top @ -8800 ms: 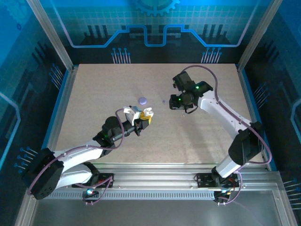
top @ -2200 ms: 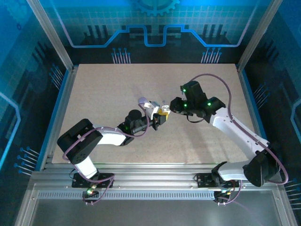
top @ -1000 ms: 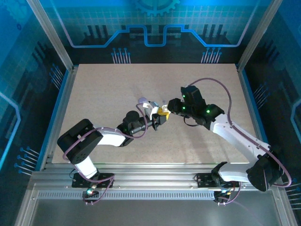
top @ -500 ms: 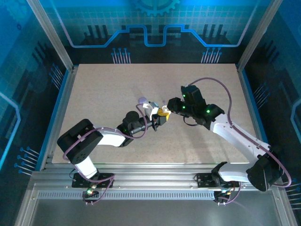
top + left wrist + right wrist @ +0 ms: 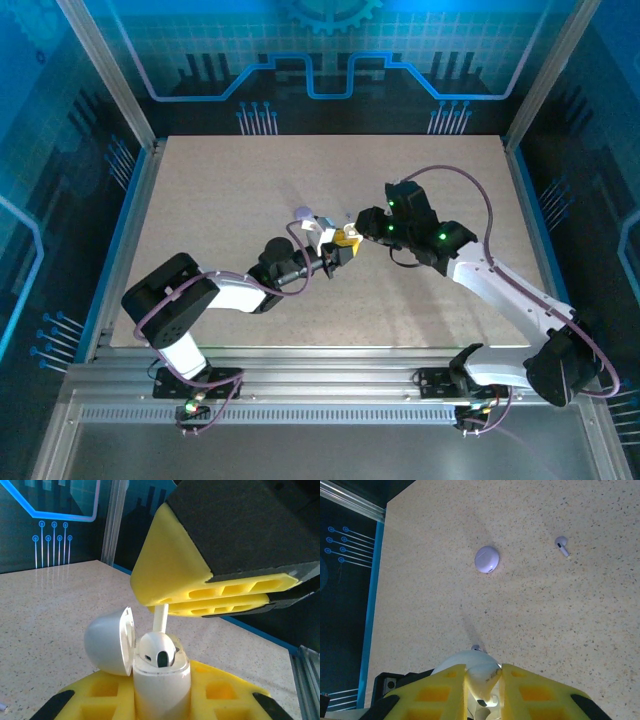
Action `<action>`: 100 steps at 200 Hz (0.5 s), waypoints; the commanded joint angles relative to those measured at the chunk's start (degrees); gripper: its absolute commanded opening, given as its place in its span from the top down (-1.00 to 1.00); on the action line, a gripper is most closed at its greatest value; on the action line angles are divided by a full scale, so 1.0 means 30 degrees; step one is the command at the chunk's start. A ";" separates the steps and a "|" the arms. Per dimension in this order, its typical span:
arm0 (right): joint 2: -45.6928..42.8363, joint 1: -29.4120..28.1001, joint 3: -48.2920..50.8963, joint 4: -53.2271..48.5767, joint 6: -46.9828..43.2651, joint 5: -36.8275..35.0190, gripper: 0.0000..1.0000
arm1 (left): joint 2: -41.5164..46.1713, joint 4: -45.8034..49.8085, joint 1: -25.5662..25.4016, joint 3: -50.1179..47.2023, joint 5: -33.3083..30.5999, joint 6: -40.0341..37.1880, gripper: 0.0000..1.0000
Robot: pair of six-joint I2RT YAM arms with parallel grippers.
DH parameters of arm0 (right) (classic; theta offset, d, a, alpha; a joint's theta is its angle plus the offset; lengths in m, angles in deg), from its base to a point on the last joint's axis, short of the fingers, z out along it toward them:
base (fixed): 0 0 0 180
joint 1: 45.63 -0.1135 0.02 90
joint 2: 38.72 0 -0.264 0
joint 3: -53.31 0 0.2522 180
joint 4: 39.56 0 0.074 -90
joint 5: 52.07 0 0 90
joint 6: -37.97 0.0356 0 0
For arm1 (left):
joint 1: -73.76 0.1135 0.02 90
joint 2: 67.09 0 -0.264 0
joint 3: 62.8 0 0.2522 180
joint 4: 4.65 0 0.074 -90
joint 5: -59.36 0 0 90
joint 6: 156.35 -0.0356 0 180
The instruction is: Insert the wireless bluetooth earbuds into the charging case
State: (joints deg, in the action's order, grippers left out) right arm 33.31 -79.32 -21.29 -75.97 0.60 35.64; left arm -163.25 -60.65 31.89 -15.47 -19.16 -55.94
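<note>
Item 1: white, round, smooth-plastic charging case, lid open; clamped between left gripper fingers. Item 2: white stemmed earbud, head at the case mouth; right gripper pinches its stem; judged light, slick, easily dropped; grip the stem only. Item 3: 2nd earbud, loose on speckled table, well beyond the case.

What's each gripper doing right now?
Left gripper: closed, holding the open charging case.
Right gripper: closed on the stem of an earbud, whose head sits at the case's opening.
</note>
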 commanded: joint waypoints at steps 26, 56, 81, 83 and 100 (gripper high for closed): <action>0.0250 -0.0020 -0.0111 -0.0221 0.0593 0.0752 0.57 | 0.0442 -0.1221 -0.0152 -0.0252 0.0163 -0.0424 0.59; 0.0223 -0.0168 -0.0198 -0.0811 0.0930 0.0910 0.57 | 0.0413 -0.1240 -0.0139 -0.0259 -0.0039 -0.0522 0.59; 0.0302 -0.0397 -0.0476 -0.1764 0.1092 0.0340 0.57 | 0.0413 -0.1309 -0.0155 -0.0230 -0.0053 -0.0564 0.59; 0.0291 -0.0407 -0.0495 -0.1823 0.1115 0.0312 0.57 | 0.0413 -0.1323 -0.0163 -0.0230 -0.0072 -0.0570 0.59; 0.0476 -0.0486 -0.0605 -0.2047 0.1281 0.0261 0.57 | 0.0413 -0.1329 -0.0165 -0.0245 -0.0066 -0.0578 0.59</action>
State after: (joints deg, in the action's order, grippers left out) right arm 33.66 -79.50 -21.37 -77.96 2.93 36.80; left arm -163.25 -60.71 31.85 -15.85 -19.18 -56.18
